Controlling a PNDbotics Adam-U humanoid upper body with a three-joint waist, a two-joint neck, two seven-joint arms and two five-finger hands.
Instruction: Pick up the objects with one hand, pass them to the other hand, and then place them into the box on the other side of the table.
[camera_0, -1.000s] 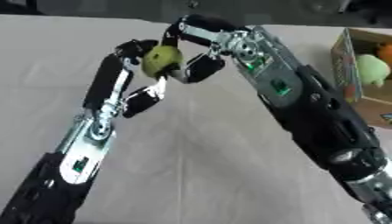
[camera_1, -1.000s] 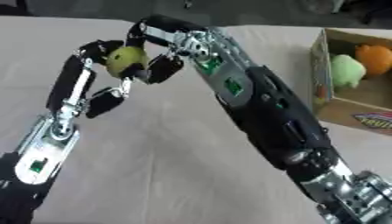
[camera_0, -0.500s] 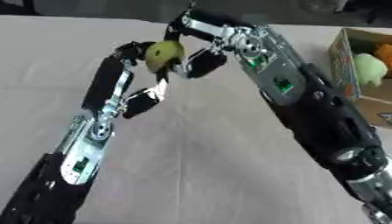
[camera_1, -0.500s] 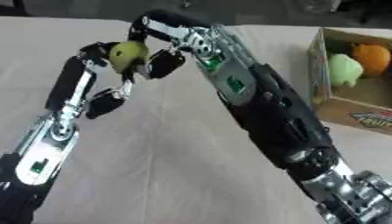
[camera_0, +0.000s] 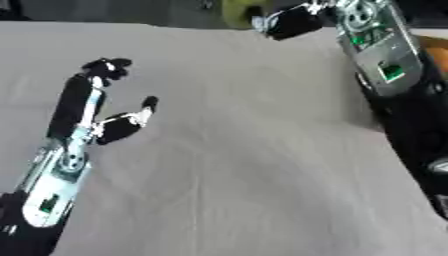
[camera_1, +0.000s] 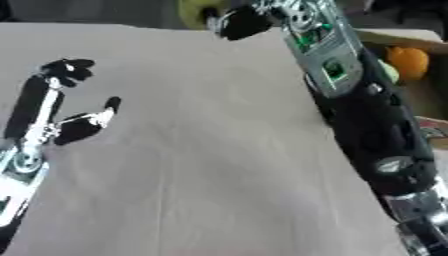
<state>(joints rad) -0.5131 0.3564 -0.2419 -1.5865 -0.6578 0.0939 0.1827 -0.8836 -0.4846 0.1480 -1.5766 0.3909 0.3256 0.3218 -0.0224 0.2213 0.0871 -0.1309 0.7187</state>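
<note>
Pale cloth table (camera_0: 262, 165), dark room beyond — left hand (camera_0: 109, 107) empty, splayed, right hand (camera_1: 241, 20) clutching yellow-green fruit (camera_1: 197, 7)

The yellow-green object (camera_1: 194, 9) at the right hand (camera_1: 241, 21) is cut off by the top edge and blurred; the fingers around it cannot be made out; beyond the right forearm, the box (camera_1: 411, 37) shows only partly, its orange fruit (camera_1: 408, 61) half hidden.

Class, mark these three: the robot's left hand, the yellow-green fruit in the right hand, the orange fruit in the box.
left hand (camera_0: 121, 126), left eye view, palm.
yellow-green fruit (camera_1: 196, 8), right eye view, visible side.
orange fruit (camera_1: 408, 61), right eye view, middle.
</note>
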